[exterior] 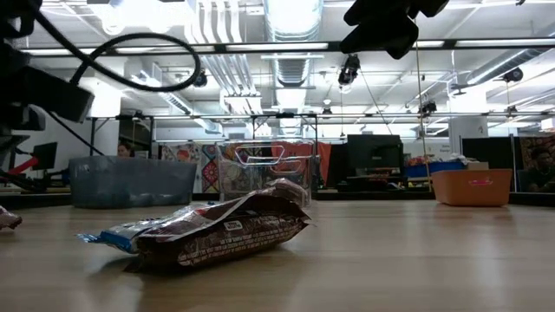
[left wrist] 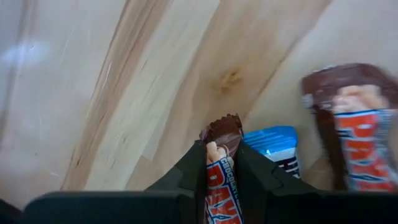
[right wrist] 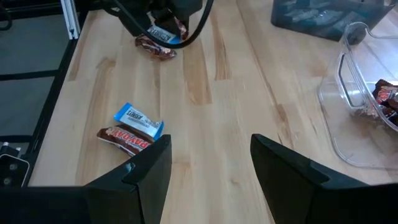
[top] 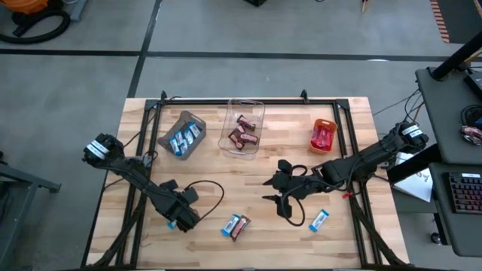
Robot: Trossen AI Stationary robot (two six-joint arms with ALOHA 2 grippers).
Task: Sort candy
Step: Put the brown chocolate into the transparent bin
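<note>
My left gripper (top: 181, 220) is low over the table's near left part, shut on a dark brown wrapped bar (left wrist: 221, 163). Just to the right of it lie a blue-and-white bar (top: 229, 226) and a brown bar (top: 241, 225) side by side on the wood. They also show in the right wrist view (right wrist: 134, 129) and the low view (exterior: 221, 234). Another blue-and-white bar (top: 319, 220) lies at the near right. My right gripper (top: 274, 197) hangs open and empty over the table's middle, between the two groups. My left gripper pinches the brown bar between its two fingers (left wrist: 193, 168), which lie along the bar's two long sides. The bar's crimped end (left wrist: 224, 127) sticks out past the fingertips. Whether the bar is clear of the wood I cannot tell.
Three bins stand in a row at the far side: a grey bin (top: 183, 135) with blue-and-white bars, a clear bin (top: 233, 113) with brown bars, an orange bin (top: 323, 135) with red ones. A black frame rail (top: 248, 101) runs behind them. Bare wood lies between bins and grippers.
</note>
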